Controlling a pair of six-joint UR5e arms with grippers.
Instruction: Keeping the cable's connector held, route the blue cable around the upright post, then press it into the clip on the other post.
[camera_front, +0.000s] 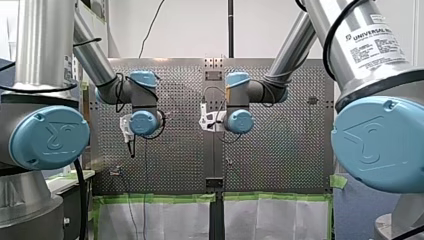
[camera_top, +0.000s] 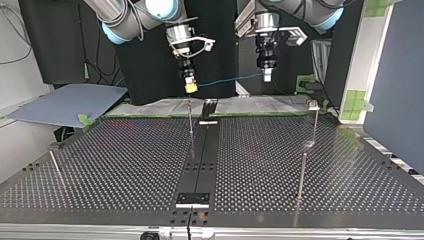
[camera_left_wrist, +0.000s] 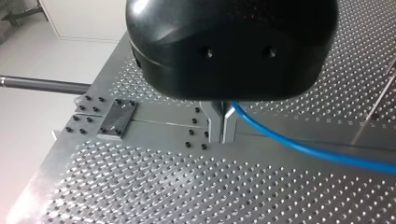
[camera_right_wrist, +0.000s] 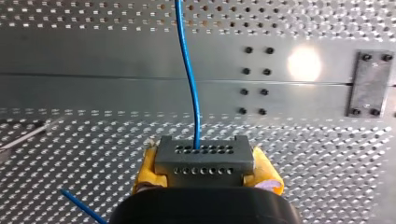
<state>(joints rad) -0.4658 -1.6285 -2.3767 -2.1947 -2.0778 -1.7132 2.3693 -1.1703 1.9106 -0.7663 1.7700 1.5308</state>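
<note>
In the top view the blue cable (camera_top: 230, 80) hangs in a shallow line between my two grippers, high above the perforated table (camera_top: 125, 165). My right gripper (camera_right_wrist: 205, 179) has yellow pads and is shut on the grey connector (camera_right_wrist: 204, 158); the cable (camera_right_wrist: 189, 70) leaves it straight ahead. My left gripper (camera_left_wrist: 223, 135) has metal fingers shut on the cable (camera_left_wrist: 303, 149), which trails off to one side. A thin upright post (camera_top: 190, 122) stands under my right gripper (camera_top: 190, 86). A post with a clip on top (camera_top: 313, 106) stands past my left gripper (camera_top: 267, 75), further towards the view's right.
Another slim post (camera_top: 301, 170) stands nearer the camera at the top view's right, and a leaning rod (camera_top: 56, 167) at its left. A dark centre strip (camera_top: 202, 160) with bolted plates runs across the table. A grey board (camera_top: 65, 102) lies beyond the table's far left.
</note>
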